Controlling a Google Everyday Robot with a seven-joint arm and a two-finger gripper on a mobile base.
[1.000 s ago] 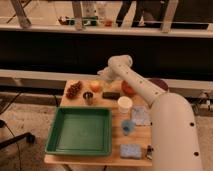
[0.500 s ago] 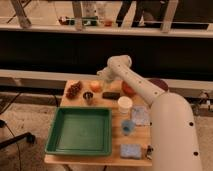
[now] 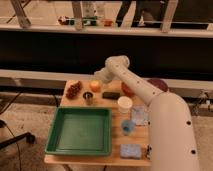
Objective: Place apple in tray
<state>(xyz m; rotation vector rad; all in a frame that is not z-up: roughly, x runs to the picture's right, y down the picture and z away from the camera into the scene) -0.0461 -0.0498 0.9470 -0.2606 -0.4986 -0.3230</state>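
Observation:
The apple (image 3: 95,86), small and yellow-orange with a red blush, rests on the wooden table's far side, between the grapes and a black bar. My gripper (image 3: 100,78) hangs open just above and to the right of the apple, at the end of the white arm that reaches in from the lower right. Nothing is held. The big green tray (image 3: 80,131) lies on the near left part of the table, with nothing inside it.
Dark red grapes (image 3: 74,90) lie left of the apple, and a small dark cup (image 3: 88,98) stands just in front of it. A black bar (image 3: 110,94), orange-red bowl (image 3: 127,90), white cup (image 3: 124,104), blue cup (image 3: 128,126) and blue sponge (image 3: 130,150) fill the right side.

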